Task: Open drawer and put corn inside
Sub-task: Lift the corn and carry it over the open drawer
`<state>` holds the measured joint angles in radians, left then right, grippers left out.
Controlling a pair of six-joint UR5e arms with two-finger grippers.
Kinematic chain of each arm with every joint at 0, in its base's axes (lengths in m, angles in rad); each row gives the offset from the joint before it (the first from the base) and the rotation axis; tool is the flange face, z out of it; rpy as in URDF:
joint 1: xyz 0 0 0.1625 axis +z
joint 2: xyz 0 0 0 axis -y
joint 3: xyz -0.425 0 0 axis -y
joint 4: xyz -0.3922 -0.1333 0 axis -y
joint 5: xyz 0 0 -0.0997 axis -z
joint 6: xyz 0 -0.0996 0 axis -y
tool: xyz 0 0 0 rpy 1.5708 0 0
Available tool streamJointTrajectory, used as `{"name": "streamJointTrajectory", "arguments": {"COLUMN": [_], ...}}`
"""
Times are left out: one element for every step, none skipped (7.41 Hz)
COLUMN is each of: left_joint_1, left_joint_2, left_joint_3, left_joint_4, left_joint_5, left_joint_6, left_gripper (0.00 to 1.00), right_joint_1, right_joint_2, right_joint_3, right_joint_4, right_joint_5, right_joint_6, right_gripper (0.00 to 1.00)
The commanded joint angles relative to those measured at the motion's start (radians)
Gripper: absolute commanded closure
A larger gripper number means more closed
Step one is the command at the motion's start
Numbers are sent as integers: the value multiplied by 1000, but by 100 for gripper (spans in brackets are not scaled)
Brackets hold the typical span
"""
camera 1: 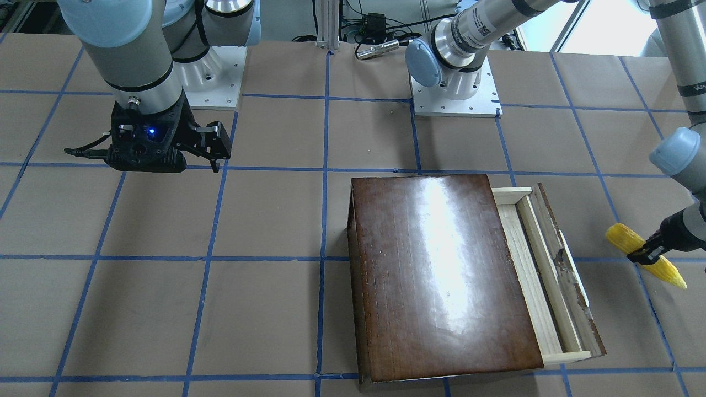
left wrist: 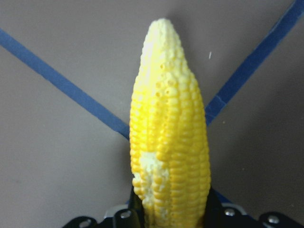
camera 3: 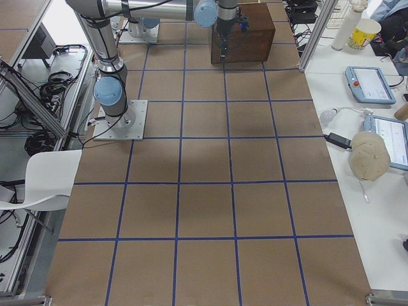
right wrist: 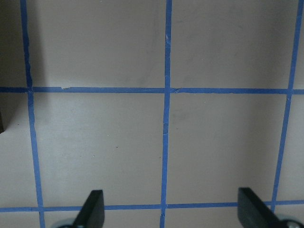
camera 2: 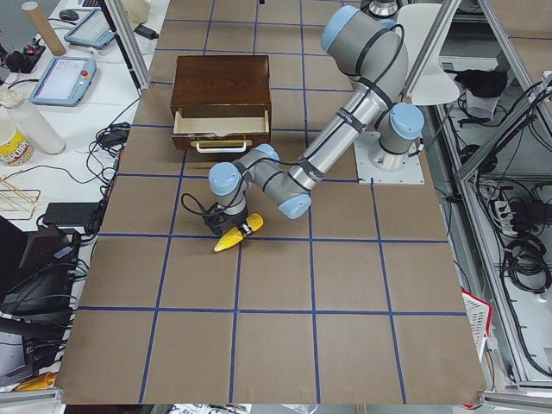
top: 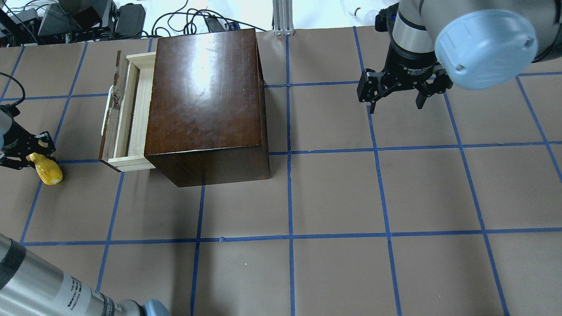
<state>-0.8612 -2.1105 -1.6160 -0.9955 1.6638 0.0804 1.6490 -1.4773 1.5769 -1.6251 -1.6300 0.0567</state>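
Drawer [camera 1: 543, 270] ajar — corn [camera 1: 622, 237] held outside.

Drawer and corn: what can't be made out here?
- drawer inside: overhead view, mostly covered by the box top; only a strip shows.
- corn, one end: overhead view, behind the left gripper.
- drawer front: exterior right view, hidden behind the box.

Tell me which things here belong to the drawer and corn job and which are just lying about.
Job: drawer, pulled partly out of the dark-brown box; corn, held in the left gripper.
Lying about: open right gripper, idle; white chair, tablet and paper cup beside the table.
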Motion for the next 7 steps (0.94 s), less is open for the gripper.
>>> {"name": "streamJointTrajectory", "arguments": {"left_joint_1": [-31, -82, -126, -177, -238, -292, -353], "left_joint_2": [42, 72, 99, 124, 148, 168, 187], "left_joint_3": [107, 166, 223, 288, 342, 364, 360], "left_joint_4": [-118, -223, -311, -401, -472, -520, -522], "left_joint_5": [-30, -41, -71, -76, -76, -85, -142], "left_joint_6": [71, 78, 78, 82, 88, 91, 93], "left_gripper": [100, 100, 100, 100, 100, 100, 100], "right_joint_1": [0, 0, 0, 0, 0, 0, 0], "right_joint_2": [-1, -1, 0, 0, 0, 0, 0], "right_joint_3": [0, 0, 0, 0, 0, 0, 0], "right_joint_4": [1, -1, -1, 1, 1, -1, -1], "right_joint_5": [-1, -1, 1, 2, 2, 4, 4], "right_joint_6": [0, 0, 0, 0, 0, 0, 0], "right_gripper": [0, 0, 0, 0, 0, 0, 0]}}
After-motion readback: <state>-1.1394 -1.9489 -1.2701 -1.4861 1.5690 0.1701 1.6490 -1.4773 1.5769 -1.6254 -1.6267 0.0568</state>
